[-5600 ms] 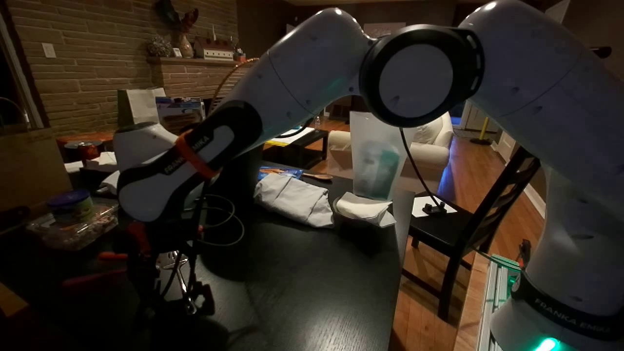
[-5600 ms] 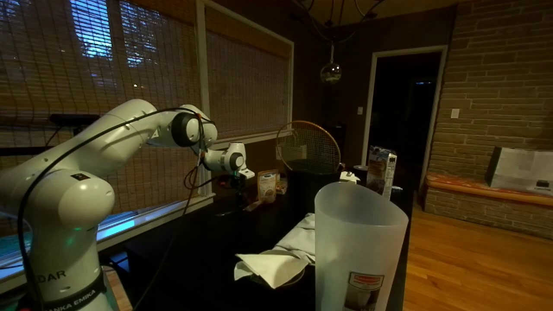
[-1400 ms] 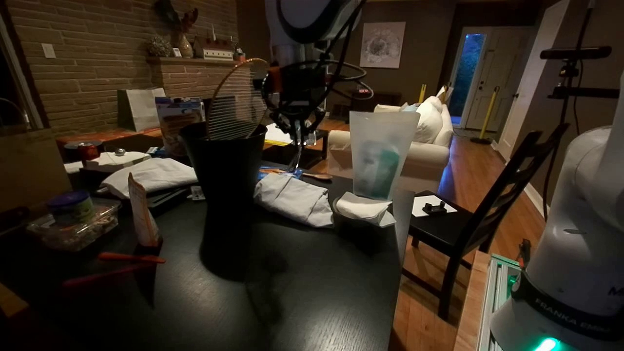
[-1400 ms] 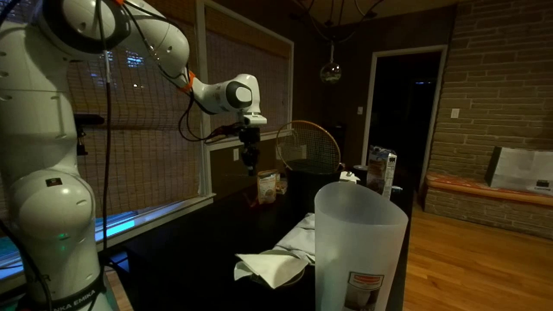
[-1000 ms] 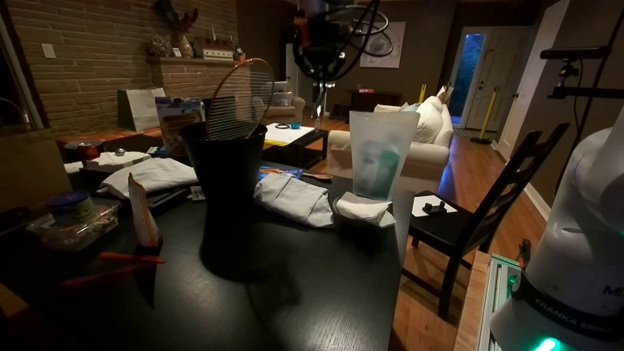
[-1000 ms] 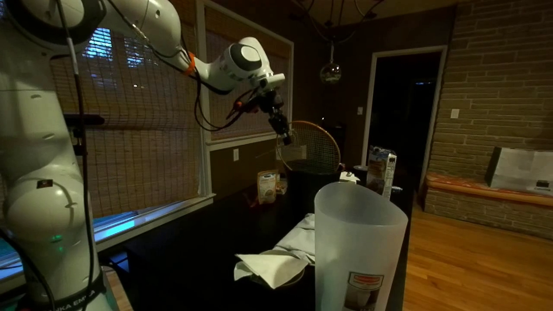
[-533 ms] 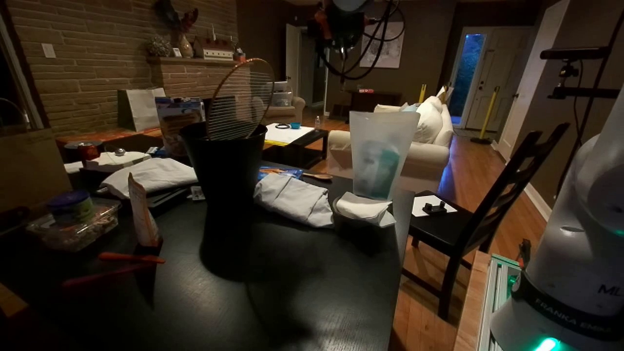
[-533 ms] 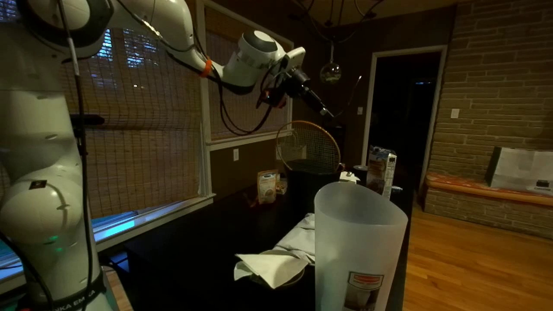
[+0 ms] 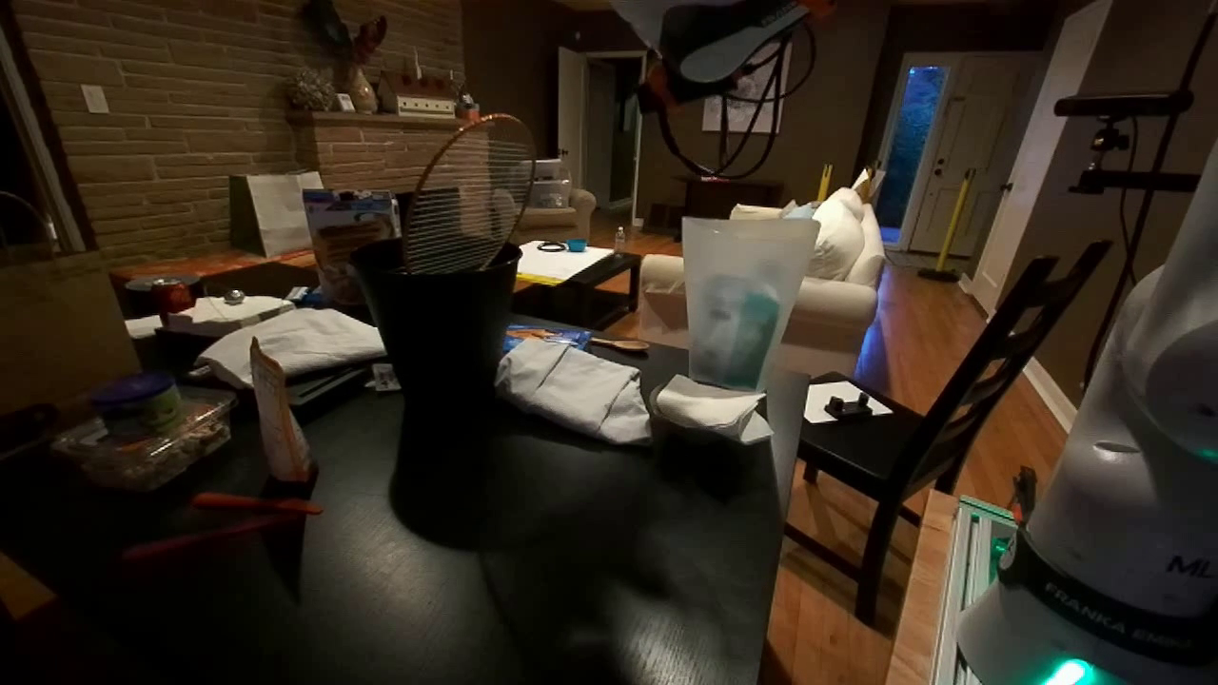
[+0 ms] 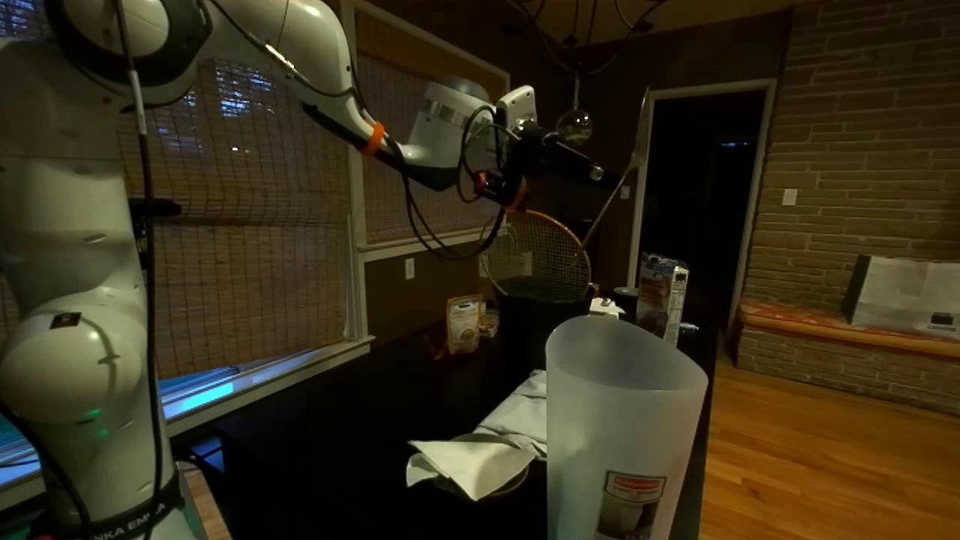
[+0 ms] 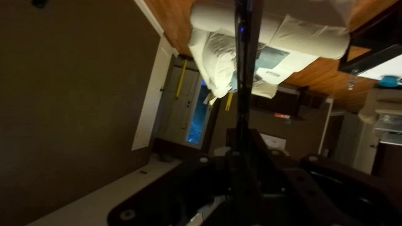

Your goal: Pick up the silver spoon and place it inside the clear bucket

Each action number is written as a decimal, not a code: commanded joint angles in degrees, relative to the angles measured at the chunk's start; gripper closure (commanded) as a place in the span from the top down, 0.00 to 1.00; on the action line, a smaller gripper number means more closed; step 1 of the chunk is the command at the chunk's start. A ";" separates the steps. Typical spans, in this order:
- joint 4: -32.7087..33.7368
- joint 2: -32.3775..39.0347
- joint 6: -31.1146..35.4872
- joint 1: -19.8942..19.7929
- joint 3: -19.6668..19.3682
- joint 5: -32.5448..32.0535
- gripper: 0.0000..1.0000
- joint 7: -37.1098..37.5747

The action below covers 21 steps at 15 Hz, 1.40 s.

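Note:
High above the table my gripper (image 10: 606,178) is shut on the silver spoon (image 10: 637,154), pointing outward and slightly down. The spoon stands tilted, its broad end up and its thin handle slanting down. In the wrist view the spoon's handle (image 11: 247,59) is a dark shiny strip rising from between the fingers; my gripper (image 11: 243,138) is dim there. The clear bucket (image 9: 747,276) stands upright at the table's far end, and in an exterior view the frosted bucket (image 10: 626,427) is large in front, below and apart from the spoon. In an exterior view the arm's wrist hides the fingers.
A black bin (image 9: 433,352) holding a racket (image 9: 471,200) rises from the table (image 9: 571,571). Grey cloth (image 9: 571,390) and a bowl with a napkin (image 9: 709,404) lie beside the bucket. A pouch (image 10: 463,324) and a box (image 10: 661,292) stand farther back.
From low over the table the arm has lifted the spoon high. Over the last second the wrist has tilted up and outward, and the spoon has swung up beside the racket.

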 commanded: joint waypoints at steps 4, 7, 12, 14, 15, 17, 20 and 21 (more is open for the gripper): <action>-6.45 -1.44 -22.44 3.75 2.95 -4.51 0.03 11.36; -5.18 -0.20 -22.73 4.09 2.85 -0.78 0.10 11.43; -6.52 -1.04 -17.61 3.37 1.92 3.02 0.03 10.96; -7.12 -0.92 -11.91 1.97 0.27 1.53 0.03 8.92; -7.53 -0.93 -9.68 1.34 -0.53 1.47 0.03 8.29; -7.96 -0.63 -3.41 -0.32 -2.52 2.35 0.03 8.61; -7.71 0.47 3.44 -2.36 -4.74 1.49 0.03 9.03; -7.21 1.27 5.21 -2.92 -5.30 1.90 0.03 9.26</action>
